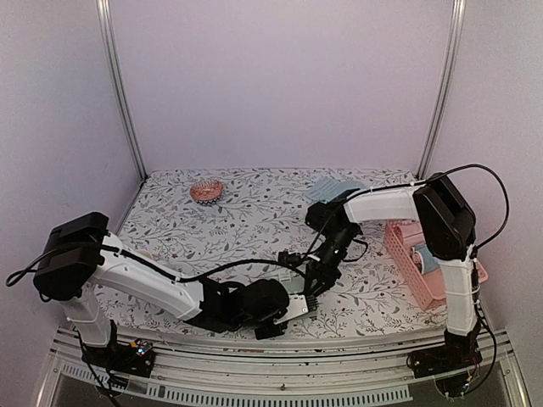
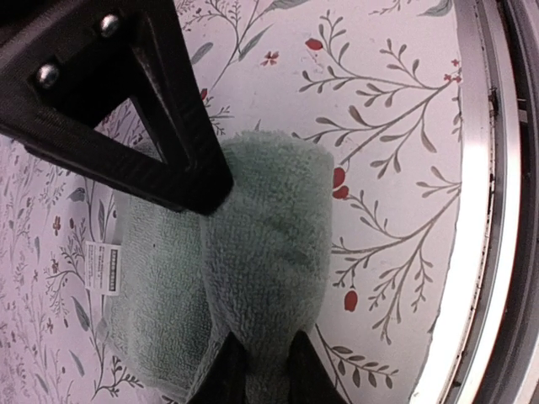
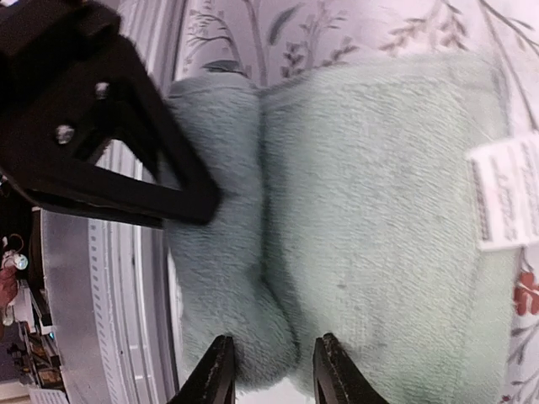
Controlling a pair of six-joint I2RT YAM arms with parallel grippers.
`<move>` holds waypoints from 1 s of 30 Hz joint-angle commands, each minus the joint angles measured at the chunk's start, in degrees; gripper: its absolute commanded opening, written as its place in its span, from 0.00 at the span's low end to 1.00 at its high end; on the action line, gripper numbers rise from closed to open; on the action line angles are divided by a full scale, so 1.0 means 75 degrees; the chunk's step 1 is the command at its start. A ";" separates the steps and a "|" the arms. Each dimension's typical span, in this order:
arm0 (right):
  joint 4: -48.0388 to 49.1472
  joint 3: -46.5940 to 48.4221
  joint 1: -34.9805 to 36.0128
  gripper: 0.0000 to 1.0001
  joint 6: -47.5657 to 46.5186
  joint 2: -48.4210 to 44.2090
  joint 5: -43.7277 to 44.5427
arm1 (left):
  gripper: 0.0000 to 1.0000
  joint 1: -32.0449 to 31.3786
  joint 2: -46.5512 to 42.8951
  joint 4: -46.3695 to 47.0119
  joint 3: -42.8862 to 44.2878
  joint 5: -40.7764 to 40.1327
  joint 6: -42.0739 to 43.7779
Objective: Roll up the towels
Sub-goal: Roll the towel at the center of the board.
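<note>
Pinched by left gripper (image 2: 234, 278): green towel (image 2: 269, 252), partly rolled. right gripper (image 3: 240, 286) astride same roll, jaws parted, grip unclear. Flat tail left to roll. blue towel (image 1: 335, 188) far beyond both grippers, not yet rolled.

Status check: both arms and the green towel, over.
Left gripper, right gripper: fingers astride rolled end of green towel, grip unclear. Roll part done. Nothing blocking; blue towel at far side.

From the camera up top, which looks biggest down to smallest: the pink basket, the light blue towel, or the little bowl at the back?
1. pink basket, even though it is partly hidden
2. light blue towel
3. little bowl
</note>
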 commanded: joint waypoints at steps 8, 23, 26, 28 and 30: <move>0.1135 0.0793 -0.0115 0.31 0.1384 0.1050 0.2018 | 0.12 0.0305 -0.0451 -0.1027 0.0273 0.1146 -0.0688; 0.0908 -0.0198 -0.1523 0.35 0.0775 -0.2679 0.0157 | 0.11 0.1829 0.0890 -0.1862 0.1130 0.4759 -0.1718; 0.1551 -0.1266 -0.1524 0.35 0.0618 -0.3793 -0.0019 | 0.11 0.2273 0.1271 -0.2010 0.1460 0.5853 -0.2117; 0.1757 -0.1765 -0.1492 0.35 0.0553 -0.4256 -0.0200 | 0.11 0.2511 0.1635 -0.2046 0.1672 0.6510 -0.2356; 0.1658 -0.2107 -0.1348 0.35 0.0213 -0.4459 -0.0257 | 0.12 0.2698 0.1910 -0.2122 0.1861 0.7143 -0.2568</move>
